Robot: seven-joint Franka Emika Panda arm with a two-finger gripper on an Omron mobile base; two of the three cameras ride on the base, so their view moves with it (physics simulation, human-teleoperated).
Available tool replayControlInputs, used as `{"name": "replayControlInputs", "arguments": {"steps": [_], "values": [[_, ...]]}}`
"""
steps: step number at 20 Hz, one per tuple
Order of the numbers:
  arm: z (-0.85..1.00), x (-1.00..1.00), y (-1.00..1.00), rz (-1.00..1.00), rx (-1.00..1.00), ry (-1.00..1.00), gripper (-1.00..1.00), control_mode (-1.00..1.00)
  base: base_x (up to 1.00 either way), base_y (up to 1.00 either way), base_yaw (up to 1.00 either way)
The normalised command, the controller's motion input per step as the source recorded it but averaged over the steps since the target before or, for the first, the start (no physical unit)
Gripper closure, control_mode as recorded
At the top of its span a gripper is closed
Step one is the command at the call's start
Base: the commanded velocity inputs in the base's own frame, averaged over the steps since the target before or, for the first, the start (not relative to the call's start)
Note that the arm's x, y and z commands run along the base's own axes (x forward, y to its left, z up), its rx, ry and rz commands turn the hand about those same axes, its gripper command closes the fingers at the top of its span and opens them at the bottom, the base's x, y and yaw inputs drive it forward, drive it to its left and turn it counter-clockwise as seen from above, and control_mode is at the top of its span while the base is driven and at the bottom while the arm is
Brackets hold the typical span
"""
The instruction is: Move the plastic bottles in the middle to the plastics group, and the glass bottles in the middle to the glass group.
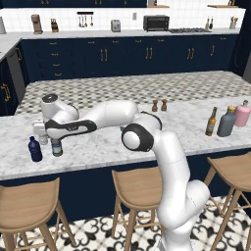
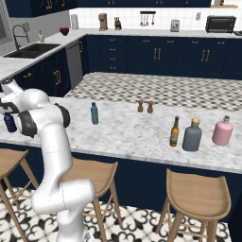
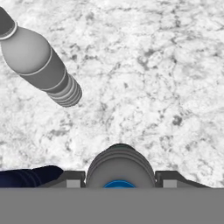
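White marble bench [image 1: 98,147] in navy-cabinet kitchen, patterned floor, jaws astride clear blue-capped bottle [image 1: 57,147] beside navy bottle [image 1: 35,149], grip unconfirmed, teal bottle [image 2: 94,114] mid-bench, amber bottle [image 2: 175,132] beside grey-teal bottle [image 2: 192,135], labels unreadable.

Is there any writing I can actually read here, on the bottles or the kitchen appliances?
None can be read.
Amber bottle: pale label, too small to read.
Clear bottle at the gripper: label blurred.
Grey-teal bottle and pink bottle: no print to be made out.
Toaster oven on the back counter: too far to tell.
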Motion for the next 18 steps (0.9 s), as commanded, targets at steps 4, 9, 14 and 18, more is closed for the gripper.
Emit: {"name": "replayControlInputs", "arguments": {"steps": [4, 9, 14, 18], "values": [[-0.36, 0.03, 0.00, 0.00, 0.03, -0.05, 1.00, -1.00, 0.00, 0.00, 0.00], [-0.35, 0.00, -0.01, 0.00, 0.02, -0.02, -1.00, -1.00, 0.00, 0.00, 0.00], [0.03, 0.01, -0.03, 0.00, 0.00, -0.01, -1.00, -1.00, 0.00, 0.00, 0.00], [0.26, 0.01, -0.07, 0.00, 0.02, 0.00, -1.00, -1.00, 0.00, 0.00, 0.00]]}}
